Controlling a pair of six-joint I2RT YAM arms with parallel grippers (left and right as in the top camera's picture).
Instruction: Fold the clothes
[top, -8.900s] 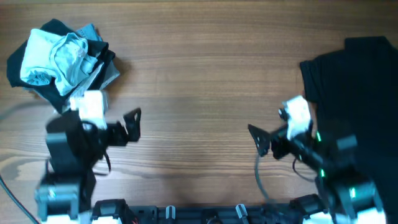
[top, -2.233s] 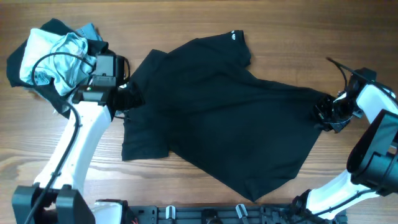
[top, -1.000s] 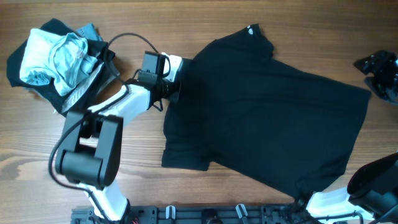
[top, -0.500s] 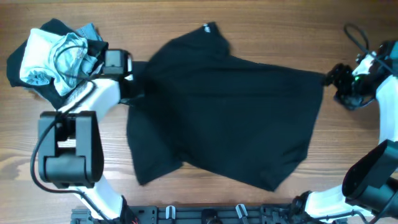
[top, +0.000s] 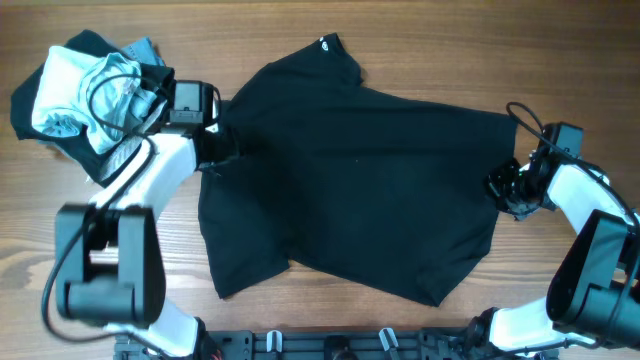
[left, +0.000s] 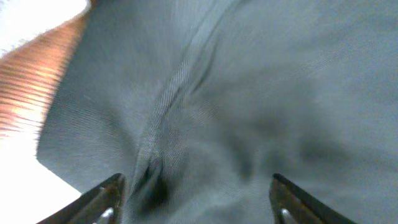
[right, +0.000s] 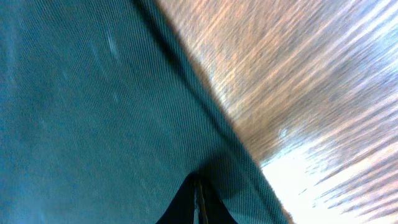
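The clothes (top: 360, 170), a black T-shirt, lie spread across the middle of the table with a small white tag (top: 323, 42) at the collar. My left gripper (top: 215, 145) hovers over the shirt's left sleeve edge. In the left wrist view this gripper (left: 199, 205) is open, its fingers (left: 111, 194) wide apart over a seam in the fabric (left: 249, 93), holding nothing. My right gripper (top: 503, 190) is at the shirt's right edge. In the right wrist view it (right: 198, 190) is shut, tips pinched into the fabric (right: 93, 112) close to the hem.
A heap of other garments (top: 90, 95), light blue, grey and black, lies at the far left corner, right behind my left arm. Bare wooden table (top: 560, 60) shows around the shirt. A dark rail (top: 330, 345) runs along the near edge.
My left gripper has opened and let go of the sleeve. My right gripper has come down and right onto the shirt's right edge and shut there. The shirt has settled flat.
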